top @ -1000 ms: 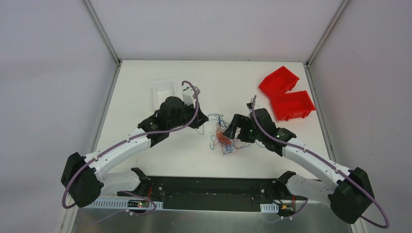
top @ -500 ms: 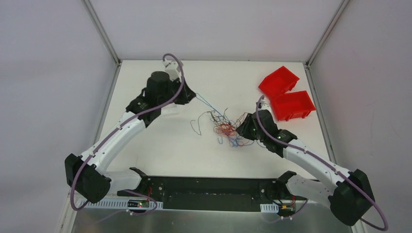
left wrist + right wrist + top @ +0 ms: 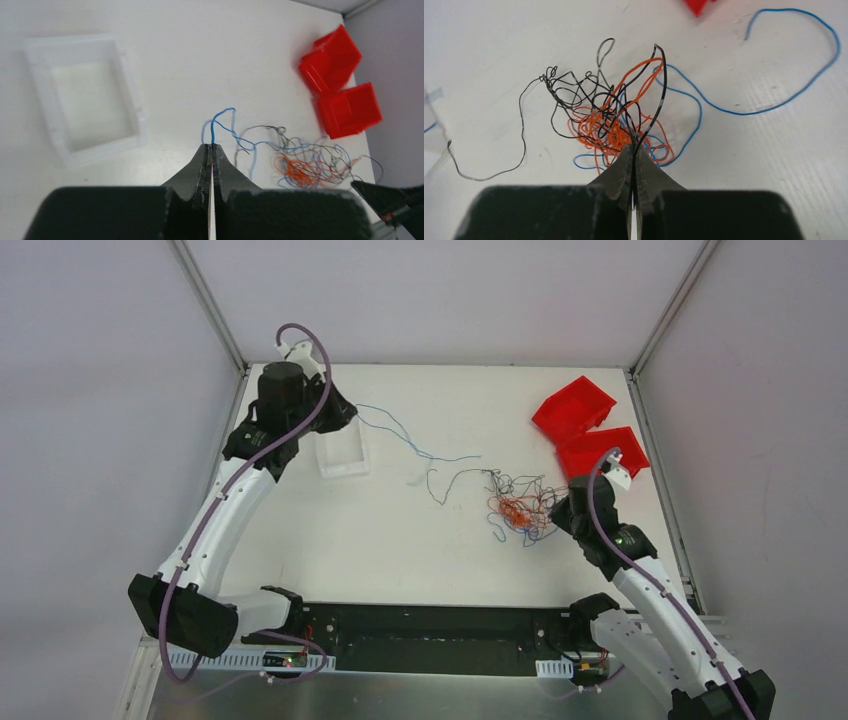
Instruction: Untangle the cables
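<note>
The cables form a tangle (image 3: 520,506) of orange, black and blue wires right of the table's middle. One blue cable (image 3: 450,458) hangs free of it toward the far left, and my left gripper (image 3: 352,412) is shut partway along it. In the left wrist view the blue strand (image 3: 214,127) leaves the closed tips of the left gripper (image 3: 211,146) and the tangle (image 3: 300,167) lies beyond. My right gripper (image 3: 560,512) sits at the tangle's right edge. In the right wrist view the right gripper (image 3: 634,145) is shut on black strands of the bunch (image 3: 609,125).
A white tray (image 3: 340,458) stands just below the left gripper; in the left wrist view the tray (image 3: 127,87) shows nothing inside. Two red bins (image 3: 573,408) (image 3: 585,455) sit at the far right, close behind the right gripper. A loose blue wire (image 3: 774,107) curls to the tangle's right.
The left arm swung toward the far left corner, drawing a blue strand out of the tangle. The right gripper shut on the tangle and dragged it to the right.
</note>
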Controlling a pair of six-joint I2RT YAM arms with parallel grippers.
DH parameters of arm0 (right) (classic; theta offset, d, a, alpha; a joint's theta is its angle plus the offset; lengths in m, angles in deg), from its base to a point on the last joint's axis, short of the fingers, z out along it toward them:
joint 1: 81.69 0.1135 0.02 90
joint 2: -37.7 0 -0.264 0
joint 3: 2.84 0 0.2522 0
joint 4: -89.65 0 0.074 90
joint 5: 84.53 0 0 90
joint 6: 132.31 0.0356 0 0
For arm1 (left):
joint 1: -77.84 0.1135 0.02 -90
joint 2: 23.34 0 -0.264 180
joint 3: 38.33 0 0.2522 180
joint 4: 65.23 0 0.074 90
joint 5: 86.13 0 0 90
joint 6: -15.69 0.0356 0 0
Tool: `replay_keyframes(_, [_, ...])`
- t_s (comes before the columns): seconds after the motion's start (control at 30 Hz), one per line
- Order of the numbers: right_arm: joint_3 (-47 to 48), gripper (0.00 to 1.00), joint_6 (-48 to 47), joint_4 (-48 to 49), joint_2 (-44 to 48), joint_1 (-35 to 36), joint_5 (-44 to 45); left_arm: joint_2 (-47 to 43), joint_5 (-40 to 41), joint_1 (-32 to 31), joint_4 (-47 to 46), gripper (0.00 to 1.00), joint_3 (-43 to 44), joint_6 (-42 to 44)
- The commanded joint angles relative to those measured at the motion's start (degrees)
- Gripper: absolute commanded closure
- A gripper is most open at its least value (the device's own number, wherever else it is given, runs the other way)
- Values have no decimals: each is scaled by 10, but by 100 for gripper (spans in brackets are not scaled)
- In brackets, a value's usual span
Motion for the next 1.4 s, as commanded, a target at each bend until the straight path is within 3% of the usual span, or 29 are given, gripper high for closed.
replay_keyframes(0.0, [42,100,15,-75,3,-52,58,-23,53,68,59,100,47,15])
replay_keyframes(0.13, [42,100,21,-72,-7,-102,-5,-43,41,116,76,100,51,22])
replay_keyframes(0.4, [72,100,-28,-38,-15,-104,-83,5,-154,111,54,100,74,-12])
replay_keyframes(0.6, [97,100,-36,-53,-26,-103,-78,2,-85,114,53,100,116,14])
replay_keyframes(0.83, [81,100,-38,-62,-19,-103,-70,47,-38,150,90,100,253,28])
replay_keyframes(0.97, [61,100,-36,-54,-18,-104,-85,87,-79,205,94,100,326,10])
replay_keyframes(1.1, [54,100,-39,-41,-26,-103,-99,126,-113,219,95,100,387,-4])
replay_keyframes(1.37, [52,100,-38,-23,-36,-104,-129,153,-126,222,90,100,368,-18])
